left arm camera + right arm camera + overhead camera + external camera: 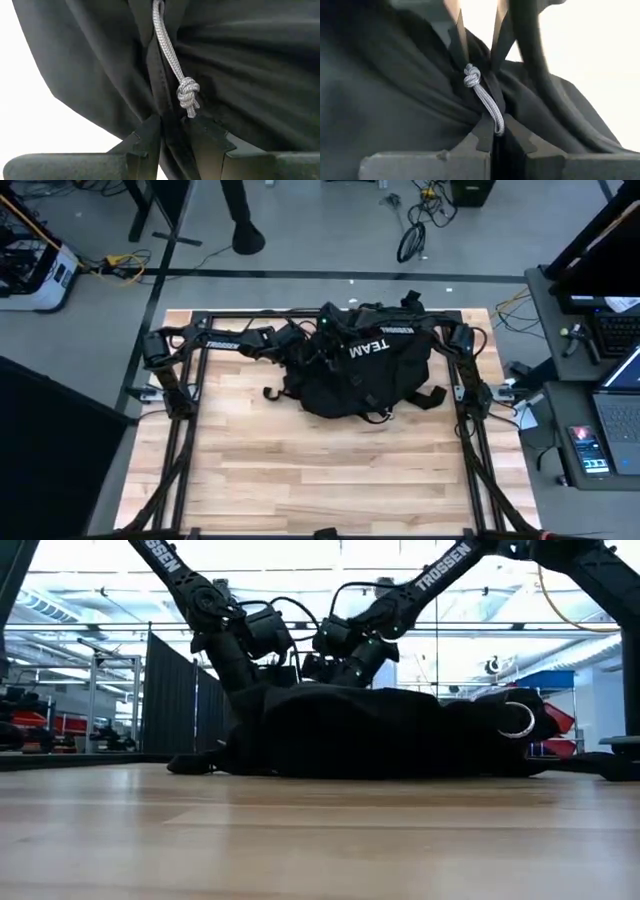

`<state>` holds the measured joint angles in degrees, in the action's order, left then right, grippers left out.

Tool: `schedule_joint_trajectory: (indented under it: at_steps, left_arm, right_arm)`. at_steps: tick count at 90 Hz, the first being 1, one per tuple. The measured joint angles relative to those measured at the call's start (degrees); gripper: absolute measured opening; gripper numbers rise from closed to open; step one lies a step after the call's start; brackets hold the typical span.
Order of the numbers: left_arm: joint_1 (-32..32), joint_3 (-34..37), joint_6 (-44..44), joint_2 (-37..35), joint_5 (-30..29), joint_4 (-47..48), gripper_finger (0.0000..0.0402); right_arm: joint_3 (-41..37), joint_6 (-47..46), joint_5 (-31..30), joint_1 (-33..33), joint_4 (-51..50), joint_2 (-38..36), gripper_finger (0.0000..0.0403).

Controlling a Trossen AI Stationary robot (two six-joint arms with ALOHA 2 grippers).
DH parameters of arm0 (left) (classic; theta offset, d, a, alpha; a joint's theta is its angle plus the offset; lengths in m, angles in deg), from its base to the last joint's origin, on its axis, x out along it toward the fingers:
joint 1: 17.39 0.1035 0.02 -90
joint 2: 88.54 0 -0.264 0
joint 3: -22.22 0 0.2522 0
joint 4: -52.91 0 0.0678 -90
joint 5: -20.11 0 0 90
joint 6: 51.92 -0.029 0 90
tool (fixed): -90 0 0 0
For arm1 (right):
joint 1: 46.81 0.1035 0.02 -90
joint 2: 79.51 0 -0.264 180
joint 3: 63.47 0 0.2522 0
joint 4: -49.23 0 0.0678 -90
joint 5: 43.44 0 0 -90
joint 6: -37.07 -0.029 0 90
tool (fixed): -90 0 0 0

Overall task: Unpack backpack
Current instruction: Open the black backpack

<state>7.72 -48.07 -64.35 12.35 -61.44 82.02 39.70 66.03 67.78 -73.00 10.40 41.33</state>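
The black backpack (375,370) with white lettering lies on its side at the far middle of the wooden table; the low view shows it as a low dark mound (380,730). Both arms reach in over its far left part. My left gripper (172,132) is shut on a fold of the backpack's black fabric, right beside the knot of a grey cord (187,95). My right gripper (494,137) is shut on that same grey cord (485,100). In the right wrist view the left gripper's fingers stand just beyond the knot. My left gripper pinches a narrow fold of the backpack's black fabric (167,112) between its two fingers, just beside the cord's knot. The rest of the fabric spreads away in creases beyond the fingers. My right gripper pinches the grey cord at the end away from its knot (498,129), between its two fingers. The cord runs straight from the fingers to the knot (471,77). Black fabric bunches on both sides of the hold.
Loose black straps trail from the backpack toward the table's left (270,392) and right (432,395). Bare wood (320,470) fills the table's near half. Black frame rails (180,430) run along both side edges. A white ring (518,720) shows at one end of the backpack.
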Motion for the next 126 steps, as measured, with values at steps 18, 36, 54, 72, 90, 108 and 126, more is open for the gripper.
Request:
schedule_joint_trajectory:
  at_steps: [18, 36, 54, 72, 90, 108, 126]
  left_arm:
    - [0.0, 0.0, 0.0, 0.0, 0.0, 0.3, 0.0083]
    - [0.0, 0.0, 0.0, 0.0, 0.1, 0.6, 0.0083]
    - [0.0, 0.0, 0.0, 0.0, 0.1, 0.6, 0.0083]
    - [0.0, 0.0, 0.0, 0.0, 0.1, 0.6, 0.0083]
    - [0.0, 0.0, 0.1, 0.1, 0.1, 0.6, 0.0083]
    - [0.0, 0.0, 0.1, 0.1, 0.3, 0.6, 0.0083]
    - [0.0, 0.0, 0.1, 0.1, 0.4, 0.6, 0.0083]
  right_arm:
    - [0.1, -1.1, 0.9, 0.0, -0.2, 0.2, 0.0033]
    - [0.1, -1.3, 1.2, 0.8, 0.5, 0.2, 0.0082]
    - [0.1, -1.3, 1.3, 0.8, 1.1, 0.2, 0.0119]
    - [0.1, -2.1, 1.5, 0.7, 1.3, 0.2, 0.0123]
    - [0.1, -2.7, 1.5, 0.6, 2.6, 0.3, 0.0123]
    - [0.1, -2.6, 1.5, 0.6, 2.9, 0.3, 0.0123]
    - [0.2, -1.0, 2.4, 0.7, 2.4, 0.3, 0.0104]
